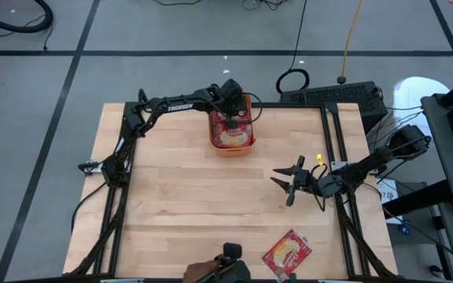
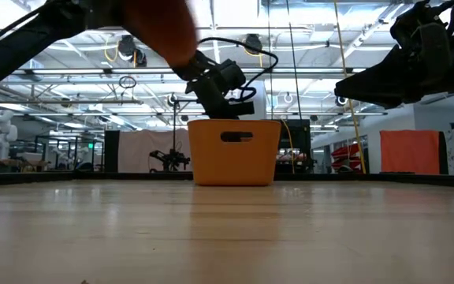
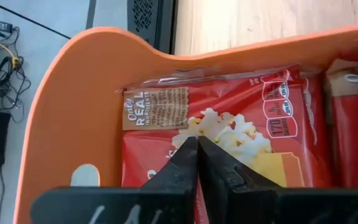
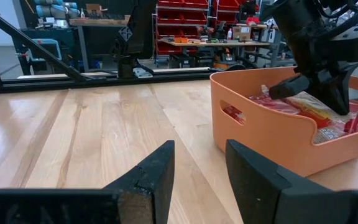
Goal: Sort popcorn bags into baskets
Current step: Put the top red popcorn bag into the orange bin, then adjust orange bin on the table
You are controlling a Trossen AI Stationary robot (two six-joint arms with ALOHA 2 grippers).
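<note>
The orange basket (image 1: 232, 132) is seen at the far side of the wooden table (image 1: 179, 196), near the middle of its far edge, and it is filled with red popcorn bags (image 1: 232, 135). The left gripper (image 1: 231, 118) is held over the basket's far end, reaching down into it. In the left wrist view its two dark fingers (image 3: 180, 171) are pressed together with no gap between them, their tips set against the top bag (image 3: 241, 134) in the basket (image 3: 73, 124); whether any film is pinched between them cannot be told. A second bag (image 3: 353, 124) is seen standing beside that one, along the basket's other side. In the low view the left gripper (image 2: 219, 87) is shown dipping behind the basket's rim (image 2: 235, 126). The right gripper (image 1: 293, 179) is held above bare table on the right side, well apart from the basket, its fingers (image 4: 157, 168) partly open and nothing between them. One more popcorn bag (image 1: 287, 252) is left lying flat near the table's near edge, label side up, well apart from both grippers.
</note>
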